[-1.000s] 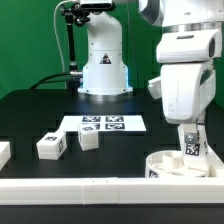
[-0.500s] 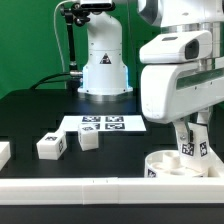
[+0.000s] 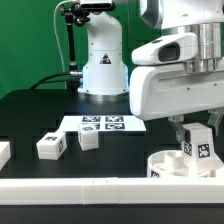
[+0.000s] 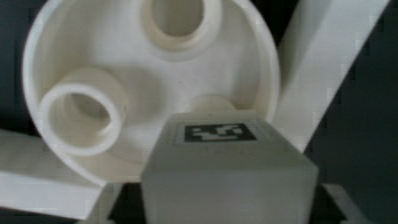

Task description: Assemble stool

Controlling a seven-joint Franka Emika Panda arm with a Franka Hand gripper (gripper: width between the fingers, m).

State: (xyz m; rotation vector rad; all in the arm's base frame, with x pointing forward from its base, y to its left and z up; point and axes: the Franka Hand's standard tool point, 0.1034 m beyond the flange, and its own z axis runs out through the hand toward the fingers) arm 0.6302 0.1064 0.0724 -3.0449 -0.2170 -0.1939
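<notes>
The round white seat (image 3: 170, 163) lies at the exterior view's right, against the front rail. My gripper (image 3: 197, 140) is shut on a white block leg (image 3: 199, 151), which stands upright just above the seat's dish. In the wrist view the held leg (image 4: 222, 175) shows its tag on a side face. The seat (image 4: 107, 60) lies beyond it, with two round sockets showing. Whether the leg touches the seat I cannot tell. Two loose legs (image 3: 50, 146) (image 3: 88, 140) lie on the black table at the exterior view's left.
The marker board (image 3: 103, 124) lies flat behind the loose legs. A long white border rail (image 3: 70, 186) runs along the table's front edge. A second robot base (image 3: 103, 65) stands at the back. Another white piece (image 3: 3, 152) sits at the far left edge.
My hand has turned about the held leg, and its body now spreads further toward the exterior view's left. The leg stays over the seat, shifted slightly right. The loose legs have not moved.
</notes>
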